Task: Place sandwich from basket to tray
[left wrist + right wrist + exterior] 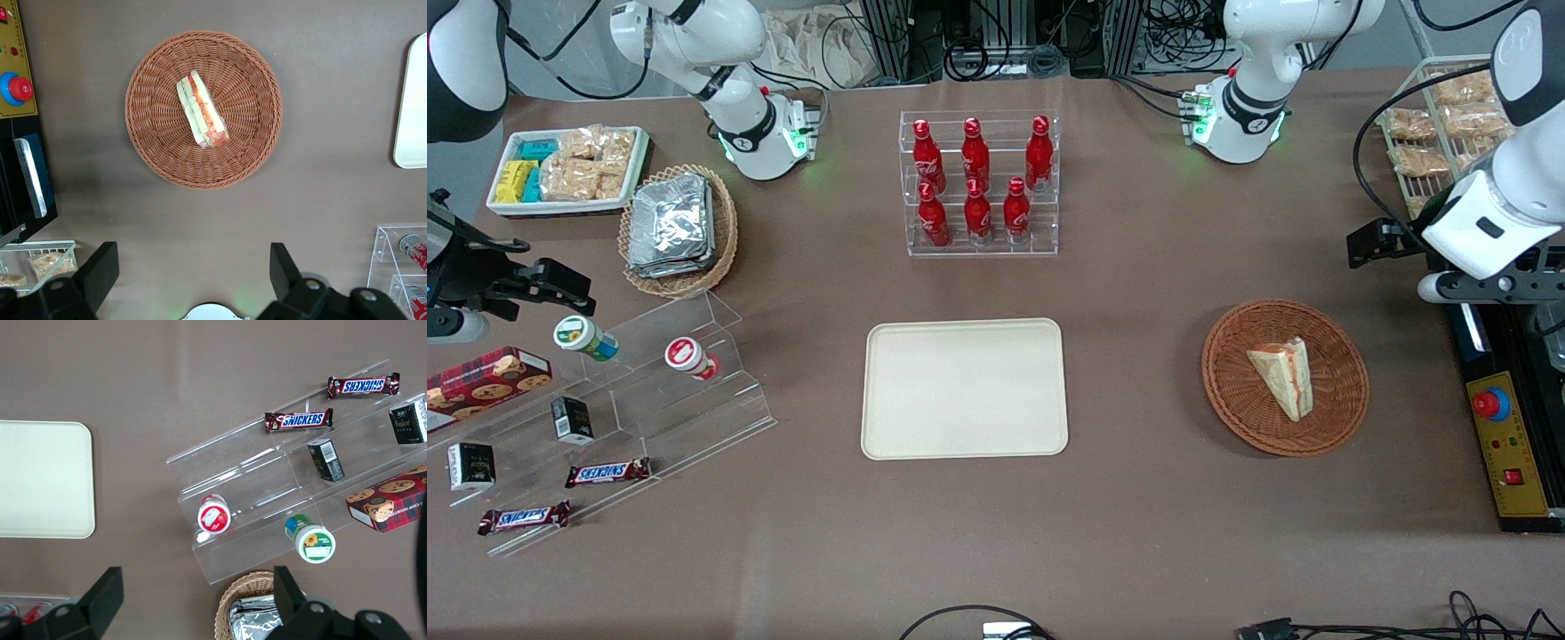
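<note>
We are at the approach: the sandwich (pixel 1282 377) lies on its side in the reddish-brown wicker basket (pixel 1343 418), toward the working arm's end of the desk (pixel 1138 533), and the cream tray (pixel 889 436) sits bare, well apart toward the middle. To do this well, we judge the claw (pixel 193 273) should come down centred over the wedge, fingers (pixel 100 270) straddling its narrow width across the bread faces, not along its length. The clear wrap looks slippery and the bread soft, so a light squeeze low on the wedge seems wise, clear of the woven rim. For now our claw hangs high above the desk beside the basket, its jaws spread wide, holding nothing and touching nothing.
</note>
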Robot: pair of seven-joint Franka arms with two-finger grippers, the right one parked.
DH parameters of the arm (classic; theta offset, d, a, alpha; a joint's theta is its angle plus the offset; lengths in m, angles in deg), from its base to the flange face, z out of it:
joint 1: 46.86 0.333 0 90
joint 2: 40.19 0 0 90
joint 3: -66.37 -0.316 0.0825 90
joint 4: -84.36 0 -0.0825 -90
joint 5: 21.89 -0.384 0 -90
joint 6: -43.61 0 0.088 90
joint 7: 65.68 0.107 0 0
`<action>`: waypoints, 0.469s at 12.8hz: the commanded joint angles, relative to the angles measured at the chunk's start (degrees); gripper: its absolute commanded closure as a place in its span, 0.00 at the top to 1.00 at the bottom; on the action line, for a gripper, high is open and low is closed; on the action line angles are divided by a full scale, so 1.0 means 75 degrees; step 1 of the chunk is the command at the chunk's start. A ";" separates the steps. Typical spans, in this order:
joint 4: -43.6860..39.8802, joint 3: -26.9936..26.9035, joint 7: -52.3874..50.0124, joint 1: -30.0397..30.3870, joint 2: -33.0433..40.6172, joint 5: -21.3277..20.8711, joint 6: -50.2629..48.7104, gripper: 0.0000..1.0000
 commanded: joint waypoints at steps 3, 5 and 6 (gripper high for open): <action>0.0021 -0.0106 -0.0006 -0.0099 0.0042 0.0036 0.0080 1.00; 0.0033 -0.0106 -0.0006 -0.0099 0.0042 0.0048 0.0080 1.00; 0.0033 -0.0095 -0.0006 -0.0099 0.0042 0.0048 0.0080 1.00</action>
